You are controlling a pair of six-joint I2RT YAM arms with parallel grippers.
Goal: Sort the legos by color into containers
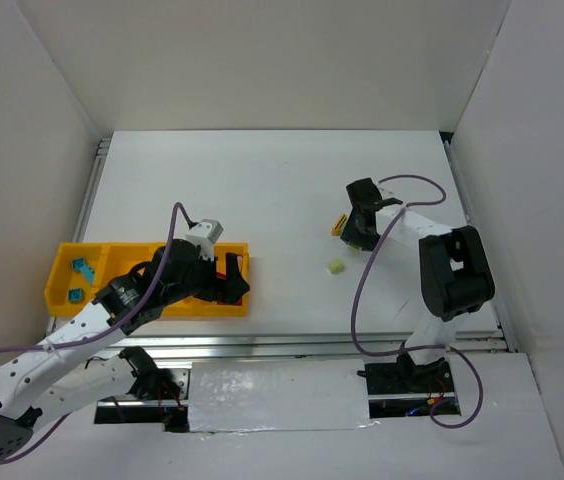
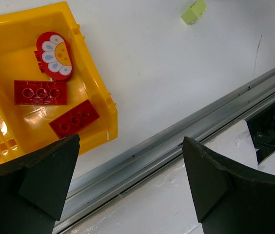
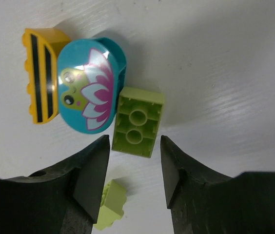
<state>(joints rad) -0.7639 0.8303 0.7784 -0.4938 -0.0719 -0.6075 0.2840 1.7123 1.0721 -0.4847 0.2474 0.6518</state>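
**Between the right jaws, a green brick awaits the pinch**

Just ahead of the right jaws, which stand apart and empty, a light green brick (image 3: 137, 122) is lined up with the gap. It lies hollow side up, so that two round sockets are shown. The jaws are judged to be spread for closing across its short sides. Just beside it, perhaps touching, a glossy teal oval piece (image 3: 91, 85) printed with a frog and a pink flower is seen, and beyond that a yellow striped block (image 3: 42, 73). With such crowding, a neighbour could be nudged. Nearer in, beside one finger, a second green brick (image 3: 109, 204) lies.

Beneath the left jaws, likewise wide apart with nothing held, the end compartment of the yellow tray (image 2: 96, 87) is seen. Its smooth, shiny plastic holds red studded bricks (image 2: 40, 92) and a red flower-printed oval (image 2: 54, 56), so reds are judged to be gathered there. Farther out, teal bricks (image 1: 84, 267) are kept in the opposite end compartment, and the greens lie on the white bench (image 1: 262, 180).
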